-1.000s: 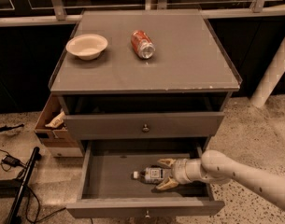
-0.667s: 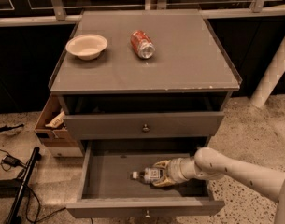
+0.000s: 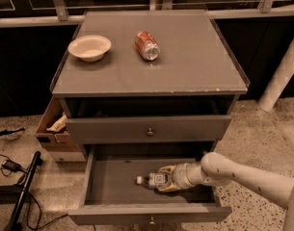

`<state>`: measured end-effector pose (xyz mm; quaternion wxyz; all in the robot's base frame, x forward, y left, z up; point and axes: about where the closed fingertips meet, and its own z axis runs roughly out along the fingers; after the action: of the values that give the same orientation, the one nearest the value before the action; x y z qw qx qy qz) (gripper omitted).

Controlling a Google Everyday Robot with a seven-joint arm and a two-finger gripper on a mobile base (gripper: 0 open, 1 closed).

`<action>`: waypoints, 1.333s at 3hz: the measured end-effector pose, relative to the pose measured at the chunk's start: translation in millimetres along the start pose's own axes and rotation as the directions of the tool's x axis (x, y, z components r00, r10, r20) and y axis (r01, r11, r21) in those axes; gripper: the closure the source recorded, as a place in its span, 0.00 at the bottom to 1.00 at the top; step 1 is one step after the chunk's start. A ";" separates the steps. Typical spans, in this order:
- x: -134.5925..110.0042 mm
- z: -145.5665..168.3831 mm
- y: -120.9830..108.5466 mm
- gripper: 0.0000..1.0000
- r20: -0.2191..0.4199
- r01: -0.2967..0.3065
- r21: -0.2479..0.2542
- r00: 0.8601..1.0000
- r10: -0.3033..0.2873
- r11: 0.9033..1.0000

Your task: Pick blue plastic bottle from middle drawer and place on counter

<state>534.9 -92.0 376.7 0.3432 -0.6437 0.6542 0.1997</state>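
The blue plastic bottle lies on its side on the floor of the open middle drawer, with its white cap pointing left. My gripper reaches in from the right, low inside the drawer, and sits around the bottle's base end. The bottle rests on the drawer floor. The counter is the flat grey cabinet top above, well above the gripper.
On the counter stand a pale bowl at the back left and a red-orange soda can lying on its side. A shut knobbed drawer front overhangs the open drawer. A cardboard box and cables are on the floor at left; a white post stands at right.
My gripper has slid left along the drawer floor and now sits around the bottle's base end. The bottle has stayed in place.
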 end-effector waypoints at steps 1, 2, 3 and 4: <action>-1.9 -4.8 -0.2 1.00 0.008 -0.005 0.004 1.000 0.005 1.000; -43.1 -68.3 -15.7 1.00 0.109 -0.061 0.051 0.992 0.055 0.997; -108.5 -149.9 -35.5 1.00 0.194 -0.062 0.097 0.980 0.043 0.993; -108.6 -150.0 -35.5 1.00 0.194 -0.062 0.097 0.980 0.043 0.993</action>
<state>533.9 -124.2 562.5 0.4318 -0.5855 0.6442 0.2359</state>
